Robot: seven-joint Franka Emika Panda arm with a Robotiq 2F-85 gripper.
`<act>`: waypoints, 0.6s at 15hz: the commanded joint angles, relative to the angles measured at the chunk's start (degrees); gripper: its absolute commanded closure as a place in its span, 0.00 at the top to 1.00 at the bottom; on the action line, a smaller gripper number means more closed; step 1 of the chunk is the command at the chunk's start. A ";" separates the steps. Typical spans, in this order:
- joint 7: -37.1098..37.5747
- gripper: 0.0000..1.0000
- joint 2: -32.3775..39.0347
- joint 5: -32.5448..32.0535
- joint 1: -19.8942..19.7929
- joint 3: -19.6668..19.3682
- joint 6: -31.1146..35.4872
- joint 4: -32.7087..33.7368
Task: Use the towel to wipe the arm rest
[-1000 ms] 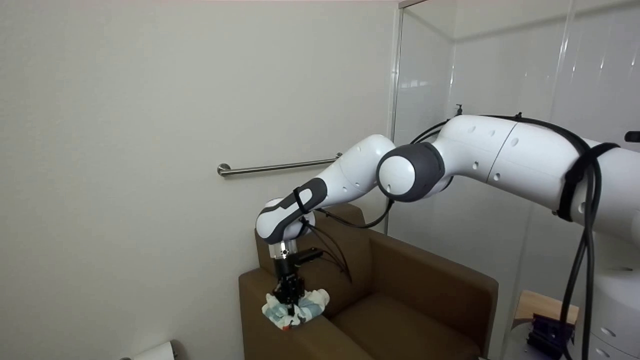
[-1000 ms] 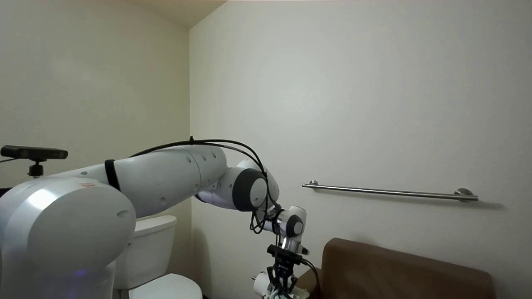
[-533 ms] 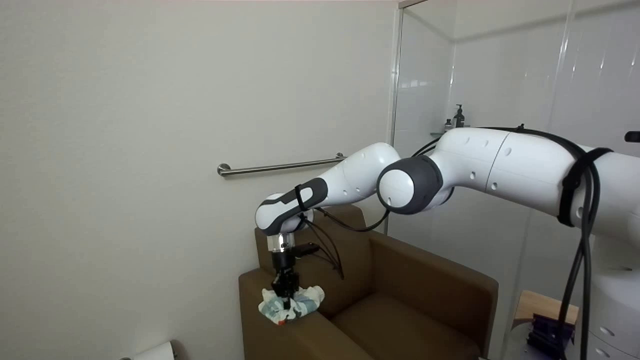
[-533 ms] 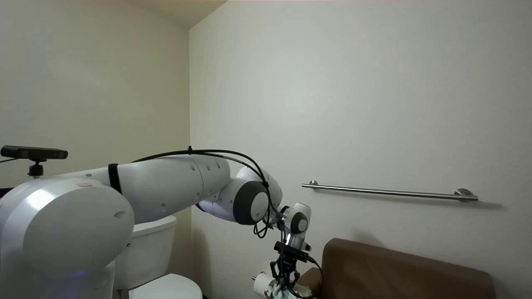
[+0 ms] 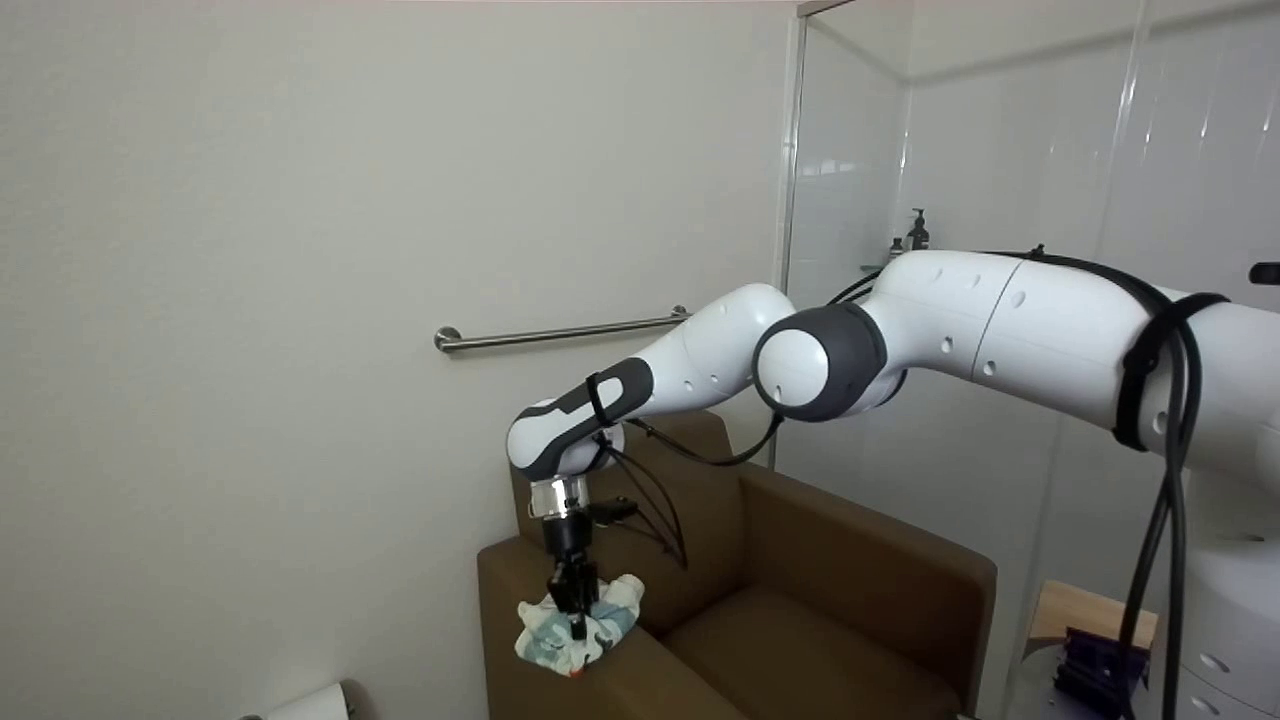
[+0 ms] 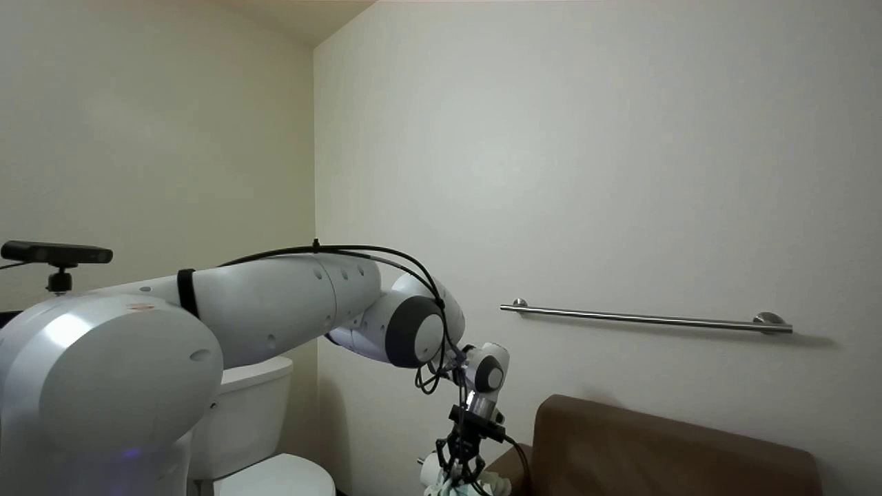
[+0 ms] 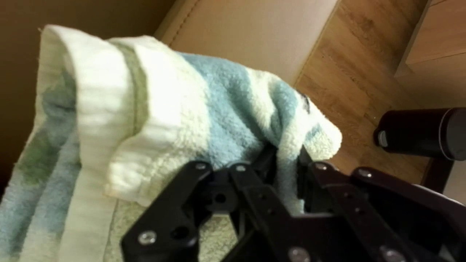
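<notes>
The towel [image 5: 548,638], white with pale blue-green patches, lies bunched on the top of the brown arm rest [image 5: 640,685] in an exterior view. My gripper [image 5: 578,628] points down into it. Seen from the wrist view, a fold of the towel [image 7: 229,105] runs between the gripper's [image 7: 287,160] black fingers, which are shut on it; the very tips are buried in cloth. Behind the towel is a tan stitched surface that looks like the arm rest [image 7: 251,32]. Another exterior view cuts off most of the towel [image 6: 499,484] at its lower edge.
The chair's backrest [image 5: 690,490] rises behind the gripper, with its seat [image 5: 800,650] alongside. A metal rail [image 5: 560,332] runs along the wall. Below, the wrist view has a wooden floor [image 7: 349,62] and a dark bin [image 7: 411,133]. A toilet [image 6: 255,413] stands behind the arm.
The gripper and towel first shift slightly back toward the wall, then come forward and down again along the arm rest. The upper arm is lower than a second ago. The grip stays the same.
</notes>
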 commanded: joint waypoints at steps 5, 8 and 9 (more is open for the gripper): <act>2.49 0.08 -14.65 0.45 -0.35 -0.36 4.95 -21.75; 5.69 0.08 -18.95 1.41 -0.54 -0.50 6.74 -28.49; 6.89 0.08 -20.26 2.15 -0.81 -0.37 7.28 -30.86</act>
